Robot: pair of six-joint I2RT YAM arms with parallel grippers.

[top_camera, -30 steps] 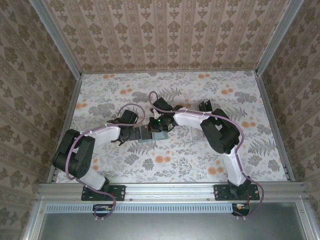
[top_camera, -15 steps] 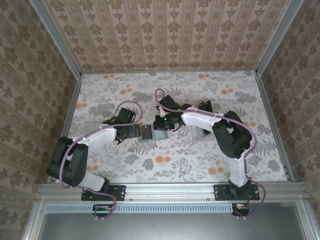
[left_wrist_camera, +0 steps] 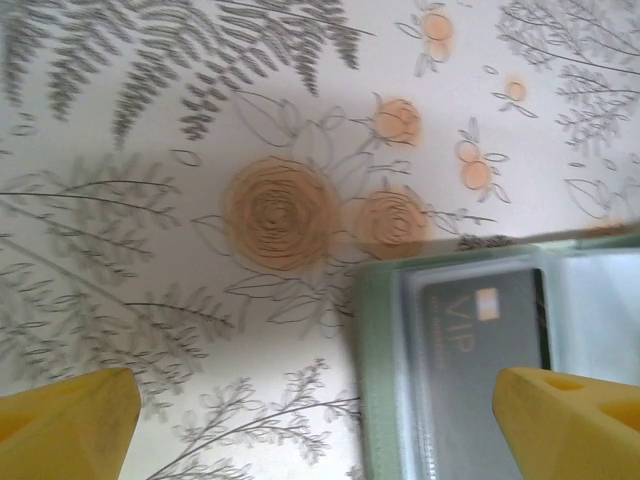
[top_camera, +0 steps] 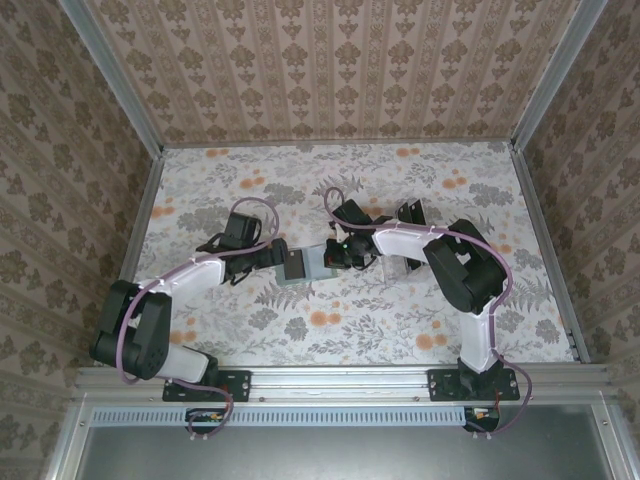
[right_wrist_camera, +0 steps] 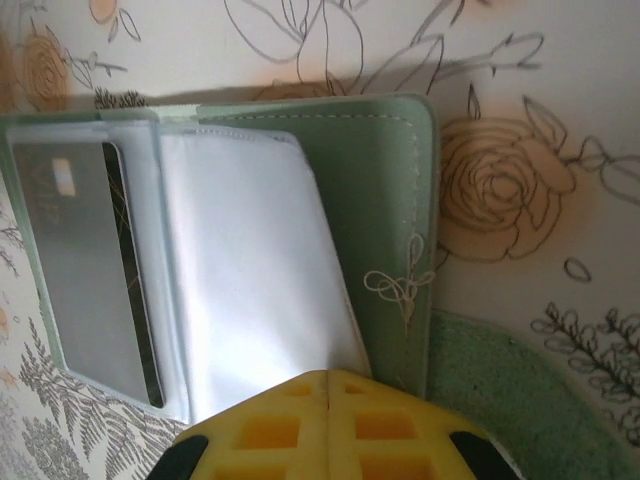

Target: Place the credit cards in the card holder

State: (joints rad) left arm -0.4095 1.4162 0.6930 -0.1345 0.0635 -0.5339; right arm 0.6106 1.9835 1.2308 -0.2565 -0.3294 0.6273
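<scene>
Left gripper [left_wrist_camera: 315,425] fully open, empty, at card holder [right_wrist_camera: 395,200] left edge. Right gripper [right_wrist_camera: 330,405] closed against its clear sleeve [right_wrist_camera: 250,250]; whether it grips the sleeve is unclear. 1 credit card [left_wrist_camera: 470,345] inside.

The counter [top_camera: 400,310] is white with grey ferns and orange roses. The card holder [right_wrist_camera: 395,190] is sage green with pale stitching and a looped flourish. The credit card [left_wrist_camera: 470,350] is dark grey with a small gold patch. The left pincer [left_wrist_camera: 318,425] and right pincer [right_wrist_camera: 330,405] are yellow.

The top external camera looks down from above and behind over the whole surface [top_camera: 330,340]; both wrist cameras hover close above it, sharing the open card holder [right_wrist_camera: 390,200].
</scene>
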